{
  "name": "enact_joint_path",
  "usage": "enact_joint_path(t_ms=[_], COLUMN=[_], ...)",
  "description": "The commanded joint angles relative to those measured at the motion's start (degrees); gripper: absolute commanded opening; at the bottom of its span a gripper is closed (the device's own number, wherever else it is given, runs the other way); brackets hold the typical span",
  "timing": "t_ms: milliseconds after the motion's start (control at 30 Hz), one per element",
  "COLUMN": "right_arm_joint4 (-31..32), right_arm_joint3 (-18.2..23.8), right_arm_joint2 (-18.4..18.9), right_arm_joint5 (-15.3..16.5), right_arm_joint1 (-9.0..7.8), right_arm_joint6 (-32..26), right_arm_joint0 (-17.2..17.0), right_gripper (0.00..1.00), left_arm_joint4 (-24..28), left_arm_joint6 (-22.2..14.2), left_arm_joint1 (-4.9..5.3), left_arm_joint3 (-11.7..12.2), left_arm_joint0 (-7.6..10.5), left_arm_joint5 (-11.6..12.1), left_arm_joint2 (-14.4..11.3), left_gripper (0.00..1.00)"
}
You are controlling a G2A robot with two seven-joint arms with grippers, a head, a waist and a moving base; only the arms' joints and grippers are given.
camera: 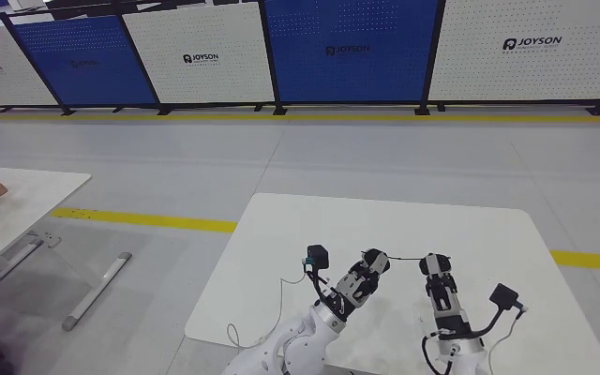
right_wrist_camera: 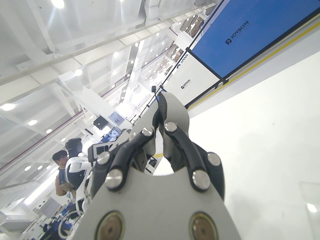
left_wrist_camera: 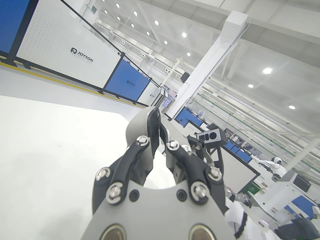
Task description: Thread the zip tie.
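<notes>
Above the white table (camera: 394,220), my two arms hold a thin black tie (camera: 404,260) stretched between them, clear of the surface. The left gripper (camera: 380,258) has its fingers pressed together at the tips. From its own wrist view (left_wrist_camera: 157,113) I cannot make out the strap between the pads, though the top view shows the tie running right up to it. The right gripper (camera: 431,263) is likewise pinched closed (right_wrist_camera: 160,99), with a short end of the tie (right_wrist_camera: 155,92) poking out past its fingertips. Whether that stub is the head or the tail, I cannot tell.

I judge the tie to be very light, a narrow plastic strap that bends readily along its length and springs back, smooth enough to slide through a loose pinch. It looks nearly straight between the grippers now, so both grips seem firm. To thread it I would hold one end close behind the tail tip, where little free length is left to wobble, and the other just beside the head, leaving the slot uncovered. The risk I see is the strap twisting or buckling as the ends come together.
</notes>
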State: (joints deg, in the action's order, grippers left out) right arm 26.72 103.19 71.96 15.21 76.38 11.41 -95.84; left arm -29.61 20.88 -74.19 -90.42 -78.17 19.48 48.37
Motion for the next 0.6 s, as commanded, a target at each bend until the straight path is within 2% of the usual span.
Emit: enact_joint_path(t_ms=[0, 467, 567], right_arm_joint4=[0.0, -1.1, -1.8], right_arm_joint3=[-0.1, -1.0, -1.0], right_arm_joint2=[-0.1, -0.2, 0.1], right_arm_joint5=[0.1, 1.0, 0.8], right_arm_joint1=[0.04, 0.22, 0.21], right_arm_joint6=[0.0, -1.3, -2.4], right_arm_joint0=[0.1, 1.0, 1.4], right_gripper=[0.0, 0.0, 0.0], left_arm_joint4=[0.0, 0.0, 3.3], left_arm_joint6=[0.0, 0.0, -1.4], left_arm_joint1=[0.0, 0.0, -0.13], left_arm_joint3=[0.0, 0.0, -0.9], left_arm_joint0=[0.0, 0.0, -0.44], left_arm_joint5=[0.0, 0.0, -0.5], left_arm_joint2=[0.0, 0.0, 0.3], left_gripper=[0.0, 0.0, 0.0])
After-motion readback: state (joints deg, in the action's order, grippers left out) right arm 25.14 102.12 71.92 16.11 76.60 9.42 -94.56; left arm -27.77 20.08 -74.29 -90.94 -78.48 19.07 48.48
